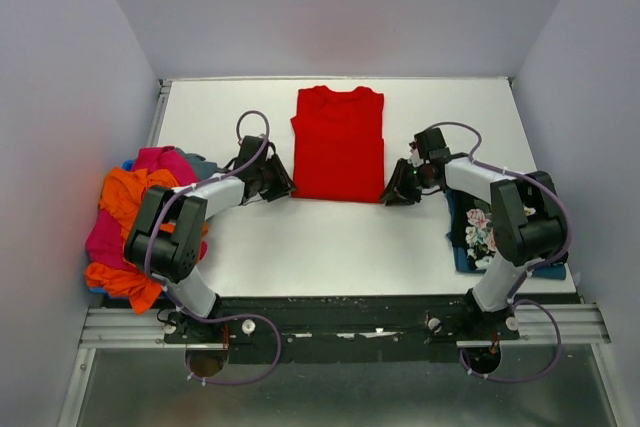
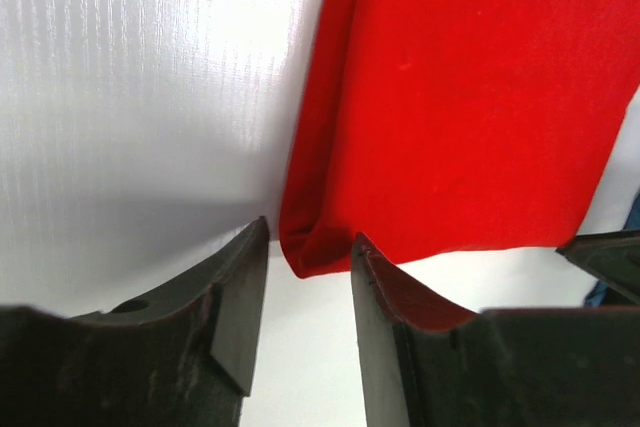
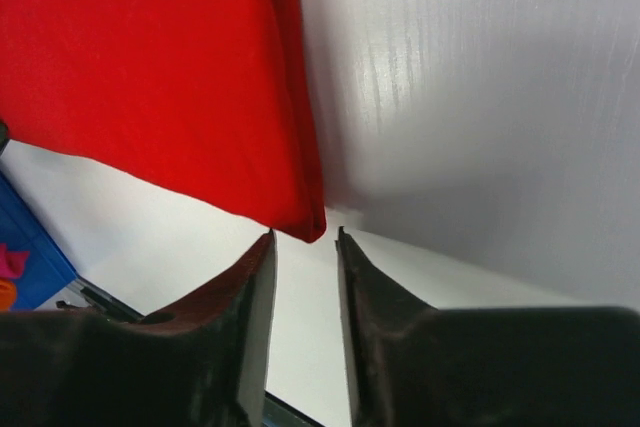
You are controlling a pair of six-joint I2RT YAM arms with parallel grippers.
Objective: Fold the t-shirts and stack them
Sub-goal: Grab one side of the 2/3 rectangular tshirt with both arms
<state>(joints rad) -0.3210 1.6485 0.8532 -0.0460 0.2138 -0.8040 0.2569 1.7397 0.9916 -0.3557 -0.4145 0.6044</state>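
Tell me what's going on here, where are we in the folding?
Both arms are at the red t-shirt, which lies folded into a rectangle on the table. The left gripper sits at its near left corner and the right gripper at its near right corner, both with jaws open and nothing held. A heap of unfolded shirts waits at the left edge; a floral shirt lies on a blue one at the right.

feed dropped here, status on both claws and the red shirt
Left claw open at near-left corner of folded red cloth t-shirt, no grip. Right claw open at near-right corner. Nothing on the shirt.
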